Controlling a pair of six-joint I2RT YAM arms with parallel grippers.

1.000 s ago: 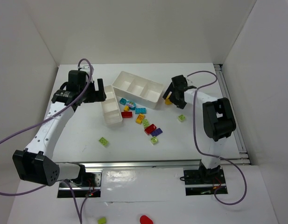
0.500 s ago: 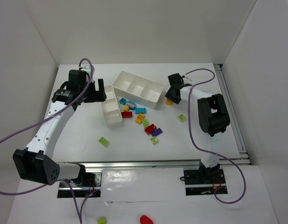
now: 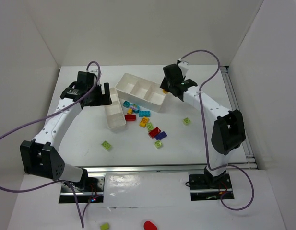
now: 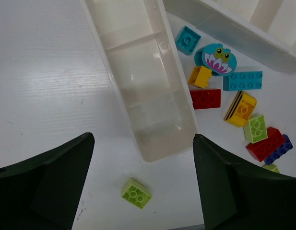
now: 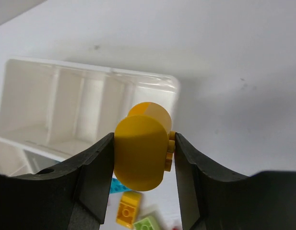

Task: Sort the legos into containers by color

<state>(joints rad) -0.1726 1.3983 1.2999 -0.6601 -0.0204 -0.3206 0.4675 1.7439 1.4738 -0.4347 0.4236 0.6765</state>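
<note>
Seen from above, the yellow rounded plastic brick [image 5: 138, 155] is almost wholly hidden behind the right gripper [image 3: 167, 88]. Only a yellow sliver shows at its lower edge, at the right end of the wide white three-compartment plastic tray [image 3: 145, 80]. The right wrist view shows it plainly, with both dark fingers pressed on its flanks and studs poking out on one side. It hangs above that tray's end wall, but whether over the last compartment or just outside it I cannot tell. One finger cuts off part of the tray's near side there, and the bricks beneath are blurred.

The right arm reaches forward and bends left toward the wide tray, wrist tipped down. The left arm stretches along the table's left side, and the left gripper [image 4: 143, 138], spread wide and holding nothing, hovers by the far end of the narrow white three-compartment plastic tray [image 4: 133, 62]. That tray lies at an angle just left of the wide tray, and I cannot tell whether they touch.

In front of the wide tray lie a square cyan brick [image 4: 188, 39], a long cyan brick [image 4: 242, 80], a red brick [image 4: 205, 98] and a striped orange-yellow brick [image 4: 240, 108]. A lime green brick [image 4: 136, 193] sits alone past the narrow tray's near end, farther from the wide tray
</note>
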